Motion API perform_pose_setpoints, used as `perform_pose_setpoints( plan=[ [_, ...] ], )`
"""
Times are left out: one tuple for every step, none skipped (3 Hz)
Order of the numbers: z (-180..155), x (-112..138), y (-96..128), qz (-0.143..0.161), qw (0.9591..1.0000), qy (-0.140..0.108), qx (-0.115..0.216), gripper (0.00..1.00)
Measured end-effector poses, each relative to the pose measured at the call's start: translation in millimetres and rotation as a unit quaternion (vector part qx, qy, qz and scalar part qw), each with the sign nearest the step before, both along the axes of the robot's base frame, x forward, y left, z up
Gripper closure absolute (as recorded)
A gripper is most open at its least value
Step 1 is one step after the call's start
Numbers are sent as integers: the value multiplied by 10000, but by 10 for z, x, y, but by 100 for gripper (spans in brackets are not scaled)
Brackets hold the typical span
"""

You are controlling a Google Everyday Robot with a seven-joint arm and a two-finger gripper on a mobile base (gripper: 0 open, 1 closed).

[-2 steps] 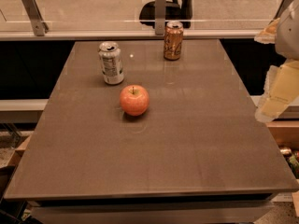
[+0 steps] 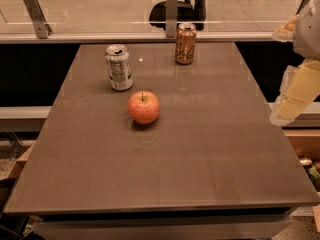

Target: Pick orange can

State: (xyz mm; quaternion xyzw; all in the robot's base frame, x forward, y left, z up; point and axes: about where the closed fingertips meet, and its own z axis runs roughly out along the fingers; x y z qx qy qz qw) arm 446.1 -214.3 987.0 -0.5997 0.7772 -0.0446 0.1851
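Orange can [image 2: 185,44] upright at the far side of the table [image 2: 200,159]; gripper [image 2: 295,96] off at the right edge.
Camera view: stands right of centre along the far edge, just in front of the glass barrier [image 2: 100,14]. Silver-white can [image 2: 119,67] upright to the left and slightly nearer; red-orange apple [image 2: 144,107] nearer still, close to that can but not touching. Hangs pale over the table's right edge, partly cut off by the frame, well apart from the orange can; open or closed cannot be told.
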Motion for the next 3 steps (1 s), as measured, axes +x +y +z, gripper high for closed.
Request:
perform_pose_setpoints(
  plan=[
    [65, 215, -35, -90, 9987, -364, 346, 0],
    [-94, 500, -178, -649, 9877, -637, 1268, 0],
    [34, 671, -114, -743, 9786, -994, 1639, 0]
  ],
)
